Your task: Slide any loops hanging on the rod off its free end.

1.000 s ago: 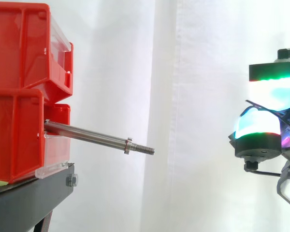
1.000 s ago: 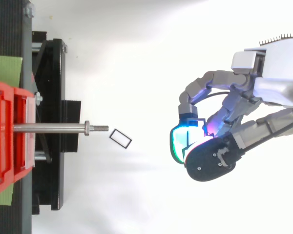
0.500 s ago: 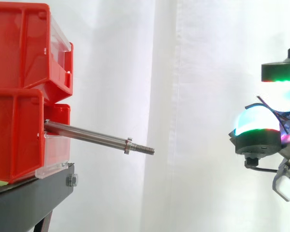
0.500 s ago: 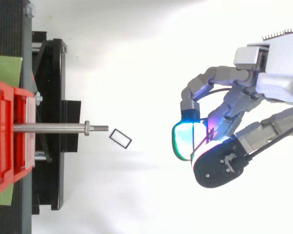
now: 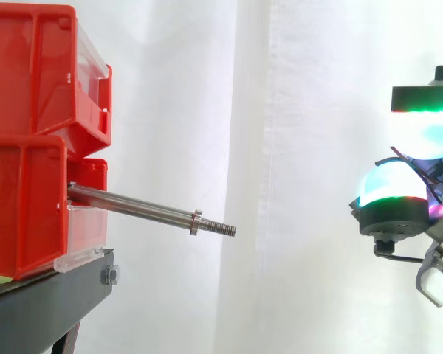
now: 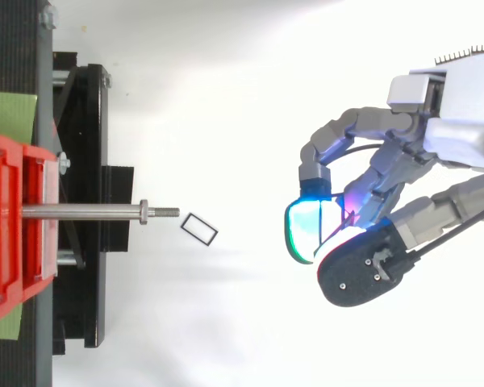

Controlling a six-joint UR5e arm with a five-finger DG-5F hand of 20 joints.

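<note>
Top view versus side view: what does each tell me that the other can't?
Top view: a black rectangular frame sits just past the free end of the rod, slightly off its line. Side view: the red bins are stacked, and the rod slopes down toward its threaded tip. Both: the rod is bare, and the hand is clear of it, fingers pinching what looks like a thin black loop.

Steel rod (image 5: 133, 207) with threaded tip, small rectangular loop (image 6: 199, 228) just beyond
</note>
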